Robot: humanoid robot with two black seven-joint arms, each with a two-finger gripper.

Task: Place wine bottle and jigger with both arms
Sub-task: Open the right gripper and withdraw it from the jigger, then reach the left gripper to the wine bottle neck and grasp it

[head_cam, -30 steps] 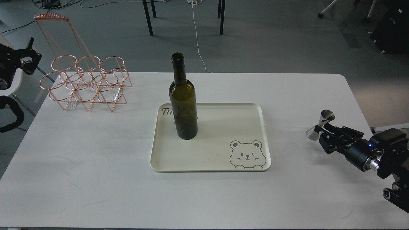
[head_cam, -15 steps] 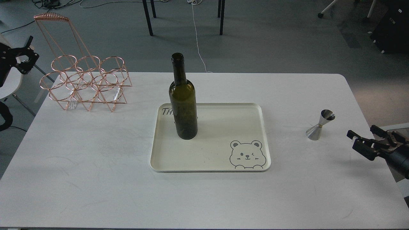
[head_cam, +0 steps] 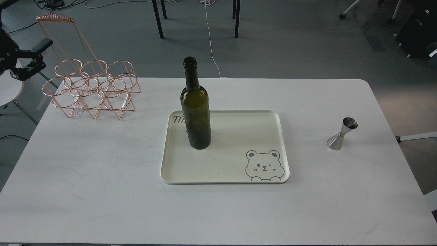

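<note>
The wine bottle (head_cam: 195,112) stands upright on the left part of the cream tray (head_cam: 266,119), dark olive green with a long neck. The jigger (head_cam: 342,134) stands upright on the white table at the right, well clear of the tray. My left gripper (head_cam: 36,57) is at the far left edge, off the table beside the copper rack, with its two fingers spread apart and nothing between them. It is far from the bottle. My right arm and gripper are out of view.
A copper wire bottle rack (head_cam: 90,89) stands at the table's back left corner. The tray has a bear drawing (head_cam: 263,165) at its front right corner. Chair legs and cables lie on the floor beyond the table (head_cam: 102,191).
My right gripper let go of the jigger and drew back to the right, out of view. The jigger stayed standing. My left gripper shifted up at the left edge.
</note>
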